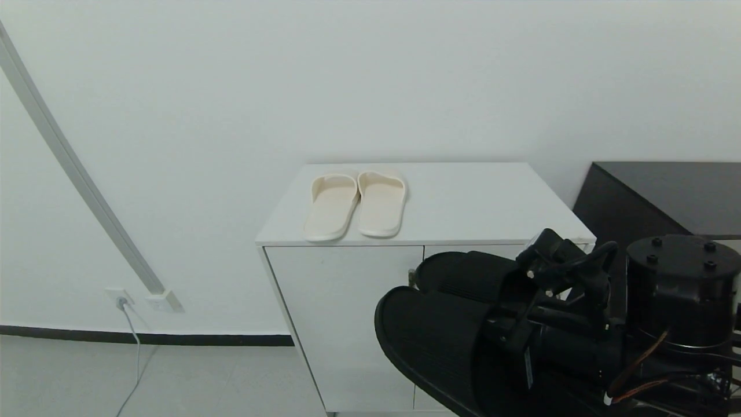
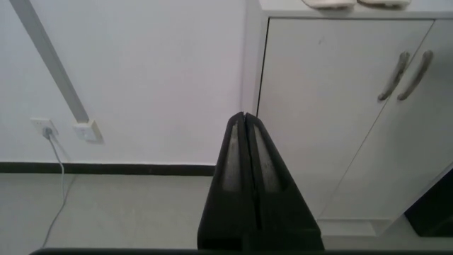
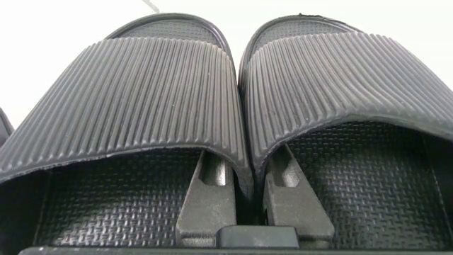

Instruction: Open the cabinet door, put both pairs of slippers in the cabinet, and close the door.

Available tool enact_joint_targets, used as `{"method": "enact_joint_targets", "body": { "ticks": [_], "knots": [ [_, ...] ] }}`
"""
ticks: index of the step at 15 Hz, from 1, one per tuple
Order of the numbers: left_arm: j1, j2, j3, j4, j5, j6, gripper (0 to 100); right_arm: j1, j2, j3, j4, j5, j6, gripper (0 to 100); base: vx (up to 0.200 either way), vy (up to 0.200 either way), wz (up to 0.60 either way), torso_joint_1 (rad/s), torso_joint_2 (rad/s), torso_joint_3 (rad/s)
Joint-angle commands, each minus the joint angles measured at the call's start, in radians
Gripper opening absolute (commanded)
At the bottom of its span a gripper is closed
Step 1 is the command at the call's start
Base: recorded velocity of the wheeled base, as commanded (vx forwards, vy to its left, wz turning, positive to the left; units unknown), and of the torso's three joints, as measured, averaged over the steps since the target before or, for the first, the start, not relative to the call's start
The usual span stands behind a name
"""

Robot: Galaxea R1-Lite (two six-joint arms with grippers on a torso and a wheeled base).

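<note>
So, 2 black ribbed rubber slippers (image 1: 440, 324) are pinched together in the right end effector (image 3: 244, 191) for 1 carry; the left end effector (image 2: 245, 142) is closed, empty. The cream foam slippers (image 1: 354, 205) are parked atop the white cabinet (image 1: 347, 313).

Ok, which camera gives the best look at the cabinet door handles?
The left wrist view: both handles stand clear on the shut cabinet doors. In the head view the black slippers in the right gripper hide most of them; the right wrist view looks at those slippers.
</note>
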Motion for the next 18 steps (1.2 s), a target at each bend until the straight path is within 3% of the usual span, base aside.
{"method": "enact_joint_targets", "body": {
  "ticks": [1, 18],
  "knots": [
    [0.0, 0.002, 0.0, 0.0, 0.001, -0.001, 100, 0.0, 0.005, 0.004, 0.0, 0.0, 0.0, 0, 0.0, 0.0, 0.0, -0.232, 0.55, 0.315],
    [0.0, 0.0, 0.0, 0.0, -0.002, 0.007, 100, 0.003, 0.006, 0.039, -0.022, 0.0, -0.016, 0, 0.0, 0.0, 0.0, -0.174, 0.5, 0.322]
  ]
}}
